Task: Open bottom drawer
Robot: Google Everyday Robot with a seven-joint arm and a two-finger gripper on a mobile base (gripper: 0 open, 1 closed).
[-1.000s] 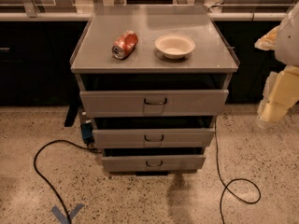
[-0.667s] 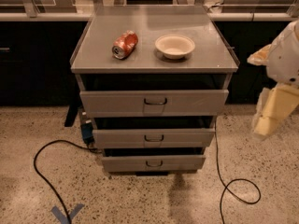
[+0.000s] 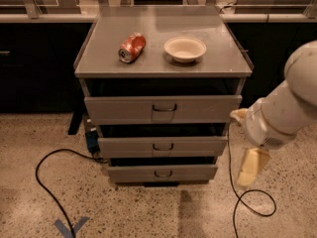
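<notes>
A grey metal cabinet has three drawer fronts stacked under its top. The bottom drawer [image 3: 162,173] is the narrowest and lowest front, with a small dark loop handle [image 3: 163,173] at its centre. It sits just above the floor, with a dark gap above it. My white arm [image 3: 287,108] comes in from the right edge. The gripper [image 3: 249,166] hangs low to the right of the cabinet, roughly level with the middle drawer and apart from it.
A lying red soda can [image 3: 132,47] and a white bowl [image 3: 184,49] sit on the cabinet top [image 3: 124,63]. Black cables [image 3: 44,182] loop over the speckled floor on both sides. Blue tape [image 3: 69,227] marks the floor at front left. Dark counters stand behind.
My arm has swung in from the right edge toward the cabinet, and the gripper has dropped lower. The drawers, can and bowl have not moved.
</notes>
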